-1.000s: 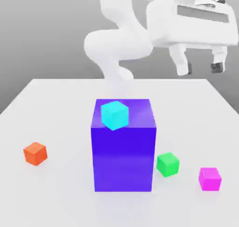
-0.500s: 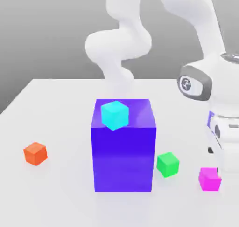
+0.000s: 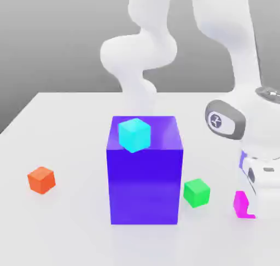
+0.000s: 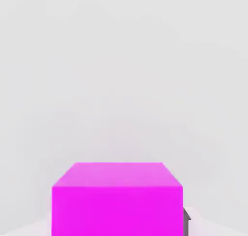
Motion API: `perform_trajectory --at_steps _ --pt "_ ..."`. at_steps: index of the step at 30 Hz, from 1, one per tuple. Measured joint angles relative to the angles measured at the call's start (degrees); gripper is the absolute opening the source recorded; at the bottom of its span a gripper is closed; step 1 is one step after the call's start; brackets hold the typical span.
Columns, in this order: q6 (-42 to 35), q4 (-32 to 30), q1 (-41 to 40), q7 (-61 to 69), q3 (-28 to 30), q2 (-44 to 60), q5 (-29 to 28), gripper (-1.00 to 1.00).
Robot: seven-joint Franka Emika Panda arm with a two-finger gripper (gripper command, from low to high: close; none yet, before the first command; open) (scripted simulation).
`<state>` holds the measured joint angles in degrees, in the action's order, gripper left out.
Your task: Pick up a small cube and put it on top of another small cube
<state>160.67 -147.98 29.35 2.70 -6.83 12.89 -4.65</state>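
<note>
On the counter point(image 3: 65, 117), a big block point(image 3: 144, 185) carries one cube point(image 3: 134, 134); three small cubes point(image 3: 196, 192) lie around it: one at its left point(image 3: 41, 179), two at its right point(image 3: 240, 204).

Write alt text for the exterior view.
A white robot arm reaches down onto a magenta cube at the exterior view's right, on a white table. A green cube sits beside a big purple block carrying a cyan cube; an orange cube lies far left.

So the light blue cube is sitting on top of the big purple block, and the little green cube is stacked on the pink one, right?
Not quite. The light blue cube does sit on the big purple block, but the green cube rests on the table, apart from the pink cube. The exterior view shows it.
</note>
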Motion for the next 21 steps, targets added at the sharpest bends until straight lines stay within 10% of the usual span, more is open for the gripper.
perform_trajectory --at_steps 13,21 --pt "-6.53 -19.55 -2.82 10.78 4.84 -26.27 4.57 -1.0" --pt "6.27 -20.36 -2.45 11.92 5.56 -14.19 5.39 -1.0"
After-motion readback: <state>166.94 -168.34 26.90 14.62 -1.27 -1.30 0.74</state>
